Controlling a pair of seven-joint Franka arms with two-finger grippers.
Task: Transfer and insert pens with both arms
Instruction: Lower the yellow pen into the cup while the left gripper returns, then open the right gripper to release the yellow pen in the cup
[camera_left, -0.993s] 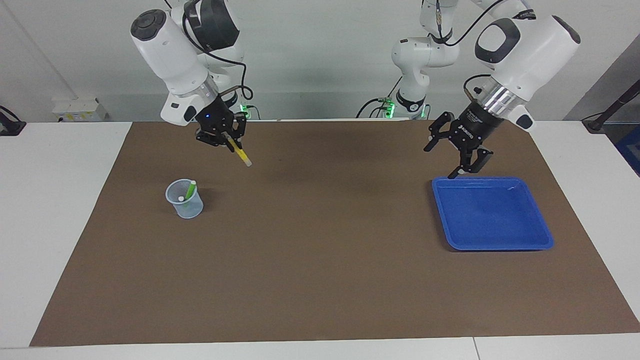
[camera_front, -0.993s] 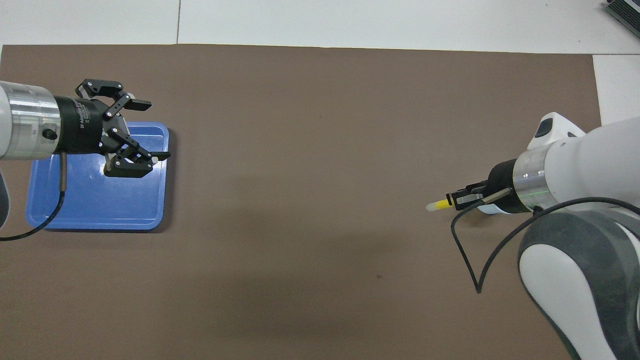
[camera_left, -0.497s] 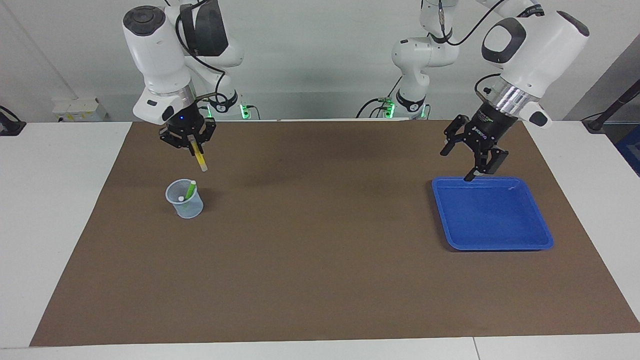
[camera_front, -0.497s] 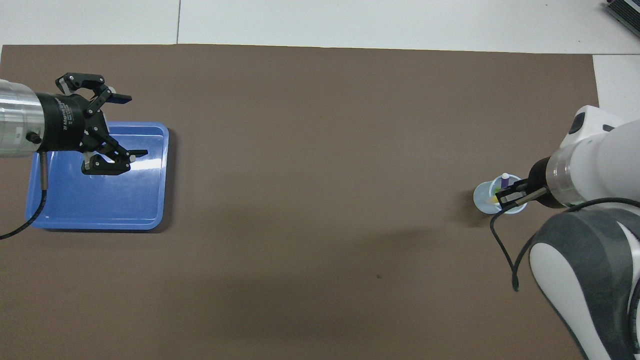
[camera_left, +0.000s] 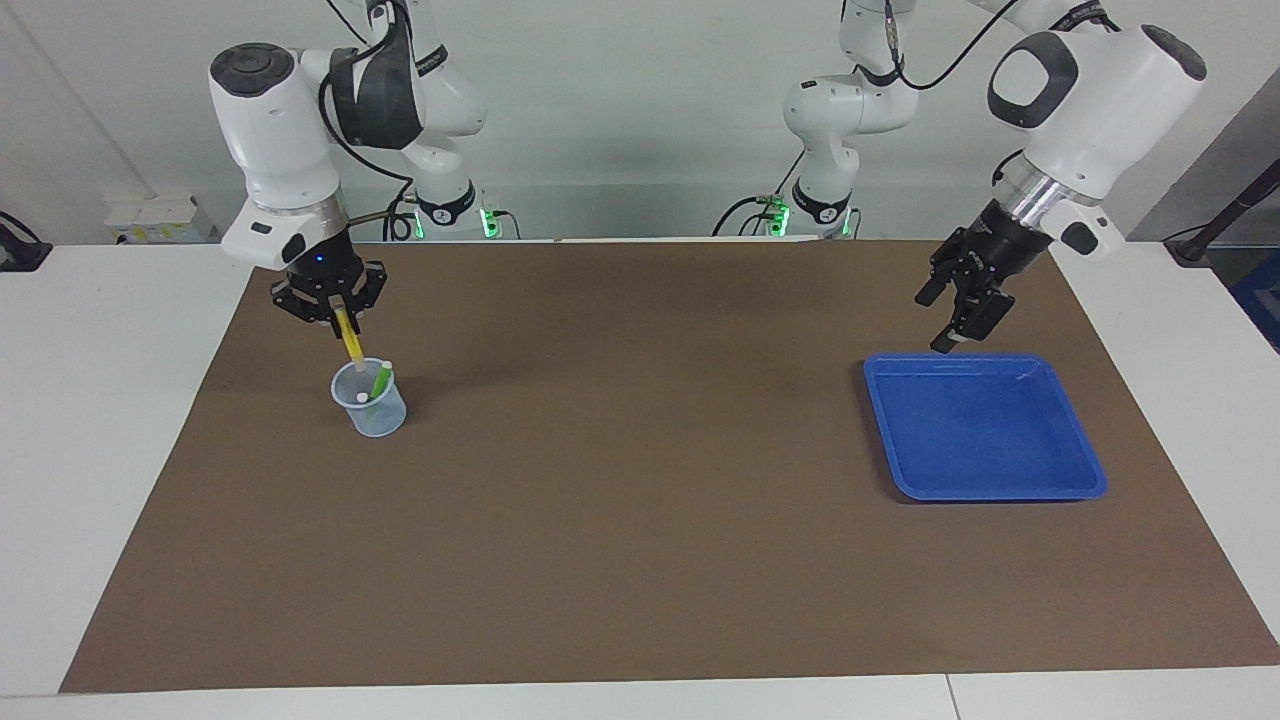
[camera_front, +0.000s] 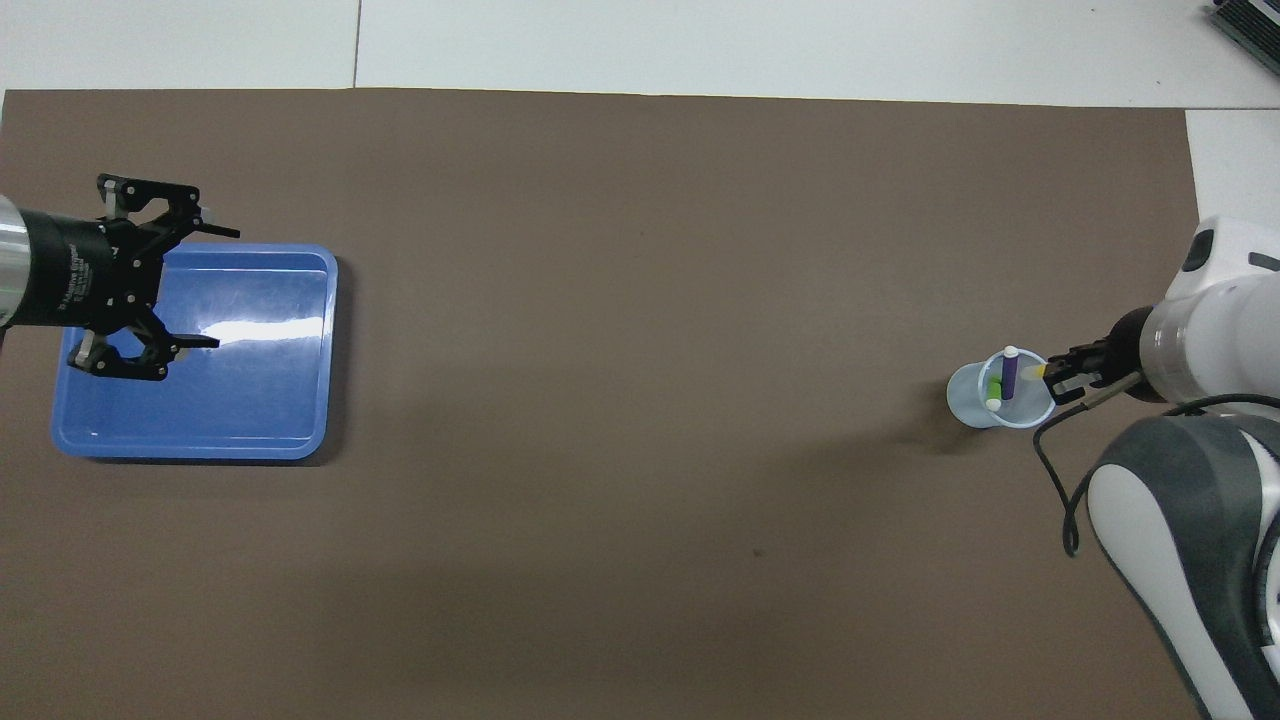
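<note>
Two pens in the cup show in both views; right fingers pinch yellow pen, left fingers spread.

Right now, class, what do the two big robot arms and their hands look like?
Both arms are chunky white shells with dark grey joint covers and silver wrist rings. The right hand and left hand are black two-finger linkages. A black cable loops along each wrist.

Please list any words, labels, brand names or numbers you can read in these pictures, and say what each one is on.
Nothing here can be read with confidence.
White lettering on the black body of the left end effector: too small and blurred to read in either view.
Right end effector, yellow pen, cup, blue tray, brown mat: no writing visible.
</note>
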